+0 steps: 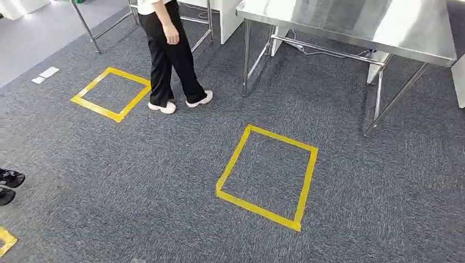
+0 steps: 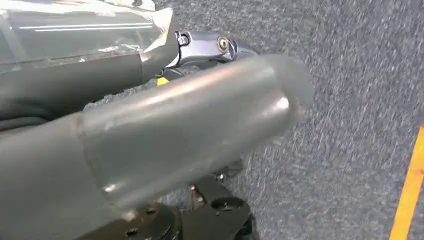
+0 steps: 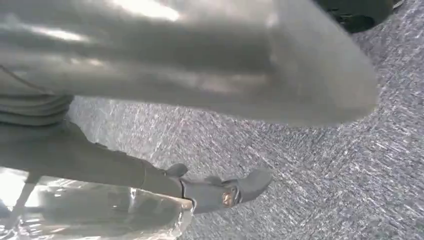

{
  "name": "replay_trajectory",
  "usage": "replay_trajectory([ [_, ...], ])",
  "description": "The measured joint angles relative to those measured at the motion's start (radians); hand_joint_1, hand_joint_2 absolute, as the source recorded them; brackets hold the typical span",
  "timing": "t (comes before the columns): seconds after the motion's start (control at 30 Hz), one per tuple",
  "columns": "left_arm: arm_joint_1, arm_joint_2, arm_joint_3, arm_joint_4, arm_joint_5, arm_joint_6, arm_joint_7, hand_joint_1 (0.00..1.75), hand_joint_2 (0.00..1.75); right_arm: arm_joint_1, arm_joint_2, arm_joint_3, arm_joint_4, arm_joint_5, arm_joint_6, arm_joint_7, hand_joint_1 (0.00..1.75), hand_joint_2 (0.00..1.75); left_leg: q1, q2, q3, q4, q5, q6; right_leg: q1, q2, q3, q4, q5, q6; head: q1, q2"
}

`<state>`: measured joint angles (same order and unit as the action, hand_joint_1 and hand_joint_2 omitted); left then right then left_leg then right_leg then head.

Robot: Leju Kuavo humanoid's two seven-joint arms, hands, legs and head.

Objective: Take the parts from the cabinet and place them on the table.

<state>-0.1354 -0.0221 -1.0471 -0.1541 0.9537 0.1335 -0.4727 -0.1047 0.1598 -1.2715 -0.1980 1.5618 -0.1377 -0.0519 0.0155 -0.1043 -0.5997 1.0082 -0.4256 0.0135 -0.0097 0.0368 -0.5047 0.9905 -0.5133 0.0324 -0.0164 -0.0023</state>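
Across the grey carpet (image 1: 164,181) in the head view, a stainless steel table (image 1: 356,24) is standing at two o'clock, with a yellow tape square (image 1: 267,176) lying just below centre and a second tape square (image 1: 111,93) at ten o'clock. A person in black trousers (image 1: 169,55) is standing at eleven o'clock. The left hand (image 2: 150,135) and right hand (image 3: 190,65) are hanging over carpet (each beside clear plastic wrap); whether the wrap holds a part, or how the fingers are lying, I cannot tell.

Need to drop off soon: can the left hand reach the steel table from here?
Probably not yet. The steel table stands across open carpet, beyond the taped square, and the left hand hangs low over the floor.
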Motion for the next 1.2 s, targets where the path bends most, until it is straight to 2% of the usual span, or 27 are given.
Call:
replay_trajectory([
  [0.03,0.001,0.000,0.000,0.000,-0.001,0.000,0.000,0.00,0.00,0.000,0.001,0.000,0.000,0.000,0.003,0.000,0.00,0.00,0.002,-0.008,-0.003,-0.002,0.004,-0.008,-0.003,-0.010,0.006,-0.003,0.006,-0.010,-0.001,0.000],
  [0.07,0.002,0.002,0.000,0.000,-0.001,0.002,0.000,0.00,0.00,-0.003,0.002,0.000,0.000,0.000,0.004,0.000,0.00,0.00,0.006,0.024,-0.010,0.015,-0.006,-0.009,-0.018,-0.022,0.010,-0.008,0.014,-0.021,-0.002,0.000],
  [0.1,0.001,0.001,-0.001,0.000,-0.002,0.003,0.002,0.00,0.00,-0.003,0.003,0.001,0.000,0.000,0.005,0.000,0.00,0.00,0.002,0.064,-0.025,0.047,-0.036,-0.010,-0.015,-0.028,0.008,-0.008,0.016,-0.030,-0.005,0.000],
  [0.13,-0.001,0.000,-0.001,0.000,-0.002,0.004,0.003,0.00,0.00,-0.001,0.003,0.001,0.000,0.000,0.005,0.000,0.00,0.00,0.004,0.082,-0.053,0.109,-0.079,-0.012,-0.012,-0.039,0.008,-0.007,0.016,-0.038,-0.010,0.000],
  [0.2,-0.003,-0.003,-0.002,0.000,-0.006,0.005,0.003,0.00,0.00,0.003,0.001,0.001,0.000,0.000,0.011,0.002,0.00,0.00,0.005,0.090,-0.125,0.268,-0.153,-0.018,-0.005,-0.067,0.005,-0.007,0.016,-0.042,-0.010,0.000],
  [0.23,-0.002,-0.004,-0.003,0.000,-0.010,0.006,0.005,0.00,0.00,0.003,0.000,0.002,0.000,0.000,0.016,0.005,0.00,0.00,0.006,0.091,-0.145,0.311,-0.161,-0.021,-0.003,-0.079,0.003,-0.006,0.016,-0.042,-0.010,0.000],
  [0.3,-0.002,-0.007,-0.008,0.000,-0.013,0.019,0.011,0.00,0.00,0.001,0.000,0.002,0.000,-0.001,0.021,0.011,0.00,0.00,0.007,0.095,-0.127,0.282,-0.130,-0.021,-0.002,-0.096,0.003,-0.006,0.015,-0.042,-0.010,0.000],
  [0.33,-0.005,-0.013,-0.012,0.000,-0.018,0.034,0.022,0.00,0.00,-0.001,0.000,0.002,0.000,-0.003,0.028,0.013,0.00,0.00,0.007,0.110,-0.069,0.179,-0.077,-0.020,-0.003,-0.110,0.006,-0.006,0.012,-0.039,-0.011,0.000],
  [0.37,-0.009,-0.017,-0.014,0.000,-0.022,0.037,0.030,0.00,0.00,-0.002,0.000,0.002,0.000,-0.003,0.029,0.013,0.00,0.00,0.007,0.133,-0.019,0.090,-0.043,-0.018,-0.002,-0.119,0.008,-0.005,0.011,-0.038,-0.011,0.000],
  [0.4,-0.016,-0.020,-0.018,-0.001,-0.023,0.035,0.033,0.00,0.00,-0.002,-0.001,0.002,0.000,-0.003,0.029,0.012,0.00,0.00,0.004,0.188,0.017,0.023,-0.041,-0.014,0.005,-0.129,0.010,-0.004,0.007,-0.031,-0.011,0.000],
  [0.53,-0.021,-0.017,-0.025,-0.001,-0.020,0.025,0.018,0.00,0.00,-0.005,-0.003,0.021,0.000,0.001,0.034,-0.005,0.00,0.00,-0.011,0.140,0.010,0.020,-0.038,0.011,0.017,-0.165,0.015,-0.004,-0.002,-0.011,-0.003,0.000],
  [0.57,-0.021,-0.016,-0.025,-0.001,-0.018,0.026,0.013,0.00,0.00,-0.005,-0.003,0.031,0.000,0.001,0.038,-0.006,0.00,0.00,-0.005,0.128,0.014,0.010,-0.029,0.024,0.019,-0.165,0.011,0.003,-0.009,-0.004,-0.005,0.000],
  [0.6,-0.022,-0.016,-0.026,-0.001,-0.018,0.027,0.010,0.00,0.00,-0.006,-0.004,0.038,0.000,0.001,0.042,-0.007,0.00,0.00,-0.005,0.120,0.012,0.009,-0.025,0.030,0.008,-0.113,0.001,0.030,-0.027,-0.002,0.000,0.000],
  [0.63,-0.026,-0.011,-0.026,-0.001,-0.014,0.027,0.008,0.00,0.00,-0.004,-0.004,0.044,0.000,0.001,0.045,-0.010,0.00,0.00,-0.003,0.111,0.008,0.009,-0.021,0.037,0.006,-0.078,-0.026,0.086,-0.061,-0.008,0.003,0.000],
  [0.7,-0.035,-0.005,-0.025,-0.001,-0.009,0.031,0.003,0.00,0.00,0.003,-0.005,0.057,0.000,0.001,0.049,-0.021,0.00,0.00,-0.004,0.083,0.001,0.009,-0.018,0.042,0.001,-0.049,-0.105,0.250,-0.131,-0.015,0.003,0.000],
  [0.73,-0.035,-0.003,-0.025,-0.001,0.000,0.036,0.000,0.00,0.00,0.007,-0.005,0.064,0.000,0.001,0.050,-0.025,0.00,0.00,-0.006,0.069,-0.001,0.009,-0.017,0.043,0.001,-0.045,-0.133,0.308,-0.145,-0.011,0.004,0.000],
  [0.77,-0.033,-0.001,-0.025,-0.001,0.008,0.037,-0.004,0.00,0.00,0.009,-0.006,0.072,0.000,0.001,0.052,-0.027,0.00,0.00,-0.006,0.059,-0.001,0.010,-0.017,0.043,0.000,-0.044,-0.139,0.319,-0.141,-0.006,0.002,0.000],
  [0.8,-0.029,0.003,-0.024,-0.001,0.019,0.040,-0.012,0.00,0.00,0.009,-0.005,0.088,0.000,0.001,0.056,-0.031,0.00,0.00,-0.006,0.043,-0.001,0.010,-0.016,0.042,0.000,-0.042,-0.122,0.281,-0.116,0.004,0.004,0.000],
  [0.87,-0.021,0.006,-0.017,-0.001,0.035,0.045,-0.027,0.00,0.00,0.008,-0.005,0.116,0.000,0.001,0.056,-0.039,0.00,0.00,-0.006,0.015,0.002,0.010,-0.014,0.037,-0.004,-0.022,-0.040,0.103,-0.038,0.019,0.004,0.000],
  [0.9,-0.018,0.007,-0.013,-0.001,0.040,0.045,-0.032,0.00,0.00,0.009,-0.006,0.127,0.000,0.001,0.055,-0.039,0.00,0.00,-0.004,0.005,0.000,0.010,-0.012,0.034,-0.006,0.031,-0.005,0.023,-0.011,0.019,0.005,0.000],
  [0.93,-0.018,0.008,-0.013,-0.001,0.041,0.045,-0.034,0.00,0.00,0.009,-0.005,0.132,0.000,0.001,0.055,-0.040,0.00,0.00,-0.012,-0.006,-0.002,0.015,-0.012,0.027,-0.001,0.037,-0.007,0.008,-0.007,0.009,0.003,0.000],
  [1.03,-0.009,0.012,-0.008,-0.001,0.041,0.046,-0.039,0.00,0.00,0.007,-0.004,0.150,0.000,0.001,0.055,-0.040,0.00,0.00,-0.005,-0.030,-0.006,0.008,-0.004,0.009,0.009,0.008,-0.007,0.010,-0.004,-0.008,0.003,0.000],
  [1.07,-0.005,0.016,-0.008,-0.001,0.041,0.046,-0.039,0.00,0.00,0.007,-0.003,0.155,0.000,0.001,0.055,-0.040,0.00,0.00,-0.006,-0.040,-0.012,0.009,-0.003,0.001,-0.002,-0.006,0.002,0.003,0.004,-0.018,0.002,0.000],
  [1.1,-0.003,0.019,-0.008,0.000,0.041,0.046,-0.040,0.00,0.00,0.005,0.000,0.158,0.001,0.001,0.055,-0.040,0.00,0.00,-0.005,0.002,-0.020,0.031,-0.018,0.002,-0.012,-0.019,0.006,-0.002,0.009,-0.025,0.001,0.000],
  [1.13,-0.003,0.019,-0.007,0.000,0.041,0.046,-0.040,0.00,0.00,0.005,0.001,0.159,0.001,0.001,0.054,-0.041,0.00,0.00,-0.008,0.050,-0.041,0.076,-0.054,-0.001,-0.009,-0.027,0.004,-0.003,0.010,-0.034,-0.004,0.000],
  [1.17,-0.005,0.019,-0.007,0.000,0.041,0.046,-0.040,0.00,0.00,0.007,0.001,0.162,0.001,0.001,0.054,-0.042,0.00,0.00,-0.006,0.073,-0.074,0.148,-0.098,-0.004,-0.005,-0.041,0.004,-0.002,0.010,-0.045,-0.007,0.000],
  [1.2,-0.005,0.019,-0.006,0.000,0.041,0.047,-0.040,0.00,0.00,0.011,0.000,0.165,0.001,0.001,0.054,-0.045,0.00,0.00,-0.003,0.083,-0.111,0.229,-0.135,-0.007,-0.001,-0.058,0.004,-0.002,0.009,-0.046,-0.005,0.000],
])
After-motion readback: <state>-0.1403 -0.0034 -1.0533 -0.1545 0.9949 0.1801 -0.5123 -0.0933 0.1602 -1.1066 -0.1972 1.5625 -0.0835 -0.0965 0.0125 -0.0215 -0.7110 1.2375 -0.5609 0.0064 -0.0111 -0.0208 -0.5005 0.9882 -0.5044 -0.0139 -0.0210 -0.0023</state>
